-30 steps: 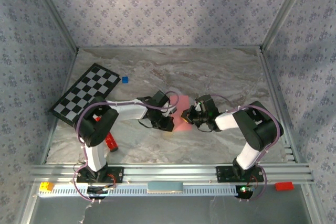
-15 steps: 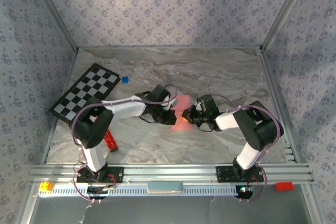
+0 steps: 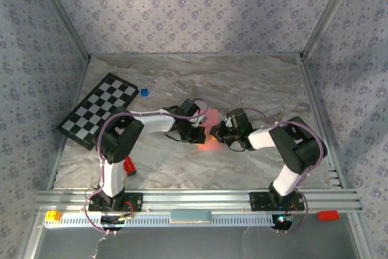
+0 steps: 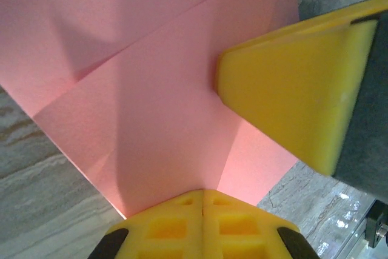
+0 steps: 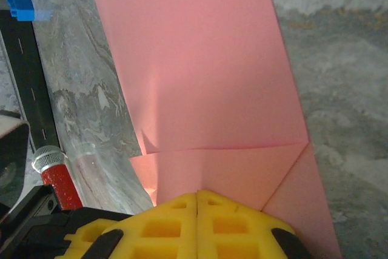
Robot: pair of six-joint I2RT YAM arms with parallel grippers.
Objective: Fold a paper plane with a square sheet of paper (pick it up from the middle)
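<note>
Square sheet of paper, partly folded with diagonal creases, sits mid-worktop. Left pincer is clenched at one edge and right pincer is clenched at the facing edge; whether either actually grips the sheet cannot be told. Open worktop lies beyond. Checkerboard and blue cube are close together, to the left.

Closed left pincer touching creased pink paper

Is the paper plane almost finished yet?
Not yet. Done: the pink paper already shows folded flaps and creases. In hand: the left jaws and right jaws, both closed, meet at the paper on the table, seemingly pressing a fold. Left: it looks wide, not pointed, so more folds before it's a plane.
</note>
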